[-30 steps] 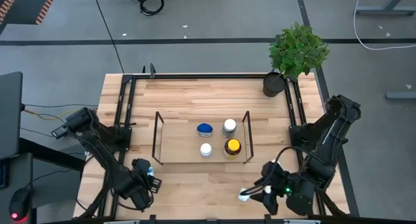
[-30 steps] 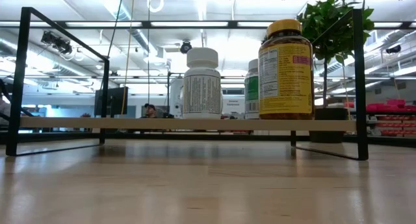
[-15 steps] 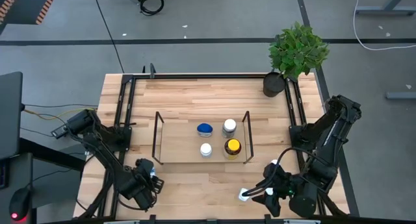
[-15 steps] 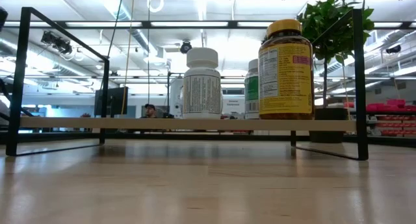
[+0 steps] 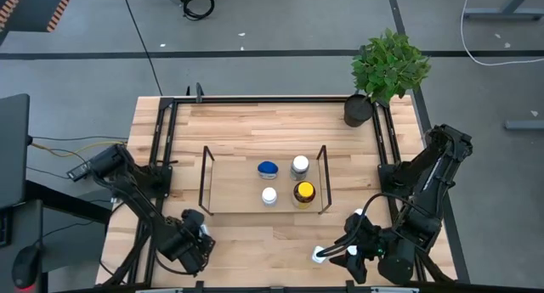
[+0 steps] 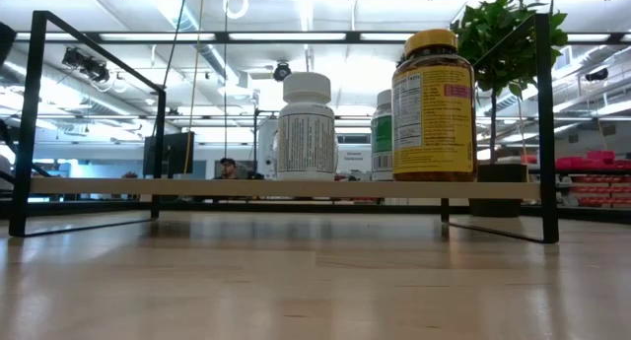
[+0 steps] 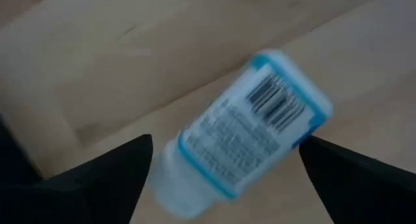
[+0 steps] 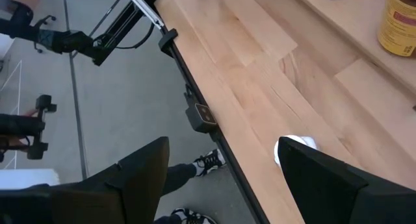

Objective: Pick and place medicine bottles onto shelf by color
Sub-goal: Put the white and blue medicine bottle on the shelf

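A white medicine bottle with a blue-edged label (image 7: 253,136) lies on its side on the table. The fingers of my open left gripper (image 5: 197,241), near the table's near-left corner, stand on either side of it. My right gripper (image 5: 333,255) is open near the near edge. A small white bottle (image 5: 319,257) is on the table and shows as a white cap (image 8: 296,148) beside one finger. The shelf (image 5: 204,181) holds a blue-capped bottle (image 5: 269,168), two white-capped bottles (image 5: 299,164) (image 5: 269,195) and the amber yellow-capped bottle (image 5: 304,192), all upright on its board. My left gripper has a finger on each side of the lying bottle; I cannot tell whether either finger touches it. My right gripper has the white bottle showing beside one finger; I cannot tell whether they touch.
A black frame (image 5: 161,157) runs along the table's left and right sides and its far edge. A plant in a black pot (image 5: 358,110) stands at the far right corner. Bare wood lies between the shelf and the near edge.
My left gripper has moved a little down and turned slightly, and the bottle that showed at its tip a second ago still shows there.
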`<state>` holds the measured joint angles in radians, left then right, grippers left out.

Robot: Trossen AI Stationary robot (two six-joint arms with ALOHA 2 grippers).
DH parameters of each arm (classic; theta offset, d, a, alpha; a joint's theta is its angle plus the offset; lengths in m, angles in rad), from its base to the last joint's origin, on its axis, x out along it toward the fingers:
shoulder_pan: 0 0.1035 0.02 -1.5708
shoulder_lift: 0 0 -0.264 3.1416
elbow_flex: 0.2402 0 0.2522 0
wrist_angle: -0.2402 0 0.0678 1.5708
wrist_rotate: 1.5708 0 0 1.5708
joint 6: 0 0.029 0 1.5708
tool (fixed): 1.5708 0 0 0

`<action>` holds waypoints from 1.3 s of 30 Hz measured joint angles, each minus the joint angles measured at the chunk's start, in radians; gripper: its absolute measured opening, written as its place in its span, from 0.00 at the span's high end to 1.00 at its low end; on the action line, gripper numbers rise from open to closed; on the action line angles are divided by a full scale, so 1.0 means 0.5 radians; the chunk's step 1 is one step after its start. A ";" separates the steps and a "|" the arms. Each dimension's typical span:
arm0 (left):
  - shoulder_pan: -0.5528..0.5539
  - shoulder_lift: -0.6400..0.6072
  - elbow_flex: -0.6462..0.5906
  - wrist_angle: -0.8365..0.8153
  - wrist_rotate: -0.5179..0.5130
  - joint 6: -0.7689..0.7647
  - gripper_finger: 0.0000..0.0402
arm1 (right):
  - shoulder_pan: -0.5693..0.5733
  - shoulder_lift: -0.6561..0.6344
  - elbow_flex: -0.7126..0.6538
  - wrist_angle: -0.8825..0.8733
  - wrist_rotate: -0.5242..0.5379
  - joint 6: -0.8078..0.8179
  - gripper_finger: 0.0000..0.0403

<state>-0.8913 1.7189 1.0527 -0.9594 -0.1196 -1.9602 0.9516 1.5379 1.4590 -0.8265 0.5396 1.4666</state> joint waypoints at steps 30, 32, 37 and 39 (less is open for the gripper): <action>0.002 0.134 0.001 0.441 0.405 0.495 0.60 | -0.061 0.002 0.000 -0.001 0.019 -0.144 0.27; 0.002 0.134 0.001 0.439 0.404 0.490 0.67 | -0.069 0.002 0.000 -0.002 0.019 -0.145 0.27; 0.002 0.133 0.001 0.479 0.403 0.491 0.75 | -0.069 0.002 0.000 -0.002 0.019 -0.151 0.27; -0.007 0.132 0.001 0.513 0.404 0.489 0.73 | -0.069 0.002 0.000 -0.002 0.019 -0.153 0.27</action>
<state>-0.8949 1.7850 1.0533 -0.7029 0.0822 -1.7158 0.9173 1.5387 1.4590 -0.8272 0.5491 1.3899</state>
